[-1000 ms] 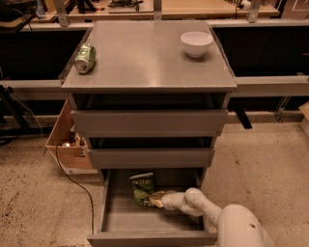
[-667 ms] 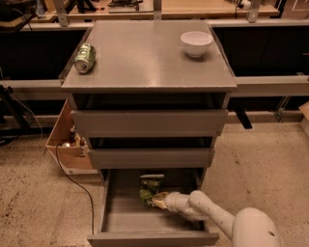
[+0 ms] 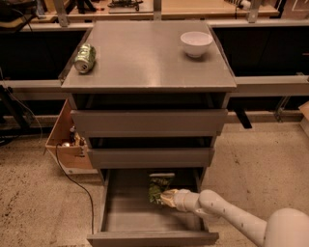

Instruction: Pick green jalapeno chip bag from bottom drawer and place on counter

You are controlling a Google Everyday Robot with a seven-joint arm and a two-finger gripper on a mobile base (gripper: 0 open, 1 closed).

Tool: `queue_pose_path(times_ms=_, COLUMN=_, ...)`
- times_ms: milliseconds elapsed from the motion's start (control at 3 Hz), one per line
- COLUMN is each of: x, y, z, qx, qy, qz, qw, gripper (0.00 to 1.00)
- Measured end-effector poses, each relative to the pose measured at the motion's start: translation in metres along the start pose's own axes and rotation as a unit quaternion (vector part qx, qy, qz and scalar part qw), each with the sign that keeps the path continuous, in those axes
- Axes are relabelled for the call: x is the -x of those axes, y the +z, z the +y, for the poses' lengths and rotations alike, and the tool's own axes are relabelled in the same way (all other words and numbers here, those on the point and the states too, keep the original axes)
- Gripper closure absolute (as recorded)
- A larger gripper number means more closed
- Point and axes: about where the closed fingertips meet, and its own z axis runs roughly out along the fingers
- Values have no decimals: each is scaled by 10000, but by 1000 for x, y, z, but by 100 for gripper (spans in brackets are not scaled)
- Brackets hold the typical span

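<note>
The green jalapeno chip bag (image 3: 158, 187) is held by my gripper above the floor of the open bottom drawer (image 3: 126, 212), near the middle of its back part. My gripper (image 3: 167, 198) reaches in from the lower right on a white arm (image 3: 227, 218). Its tip is against the bag's lower right edge. The counter (image 3: 145, 58) is the grey top slab of the cabinet, above the two other shut drawer fronts.
A dented green soda can (image 3: 85, 58) lies at the counter's left edge and a white bowl (image 3: 196, 43) stands at its back right. An open box (image 3: 62, 140) and a black cable (image 3: 77, 183) are on the floor to the left. A wooden workbench (image 3: 193, 6) runs behind.
The arm has swung to the right, and the gripper has shifted right and up from the drawer's floor. The chip bag has shifted right with it.
</note>
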Motion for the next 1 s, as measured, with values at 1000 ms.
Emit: queue_pose_path(times_ms=1000, x=53, y=-73, z=9, qx=-358, qy=-247, qz=483, qw=9979, gripper=100)
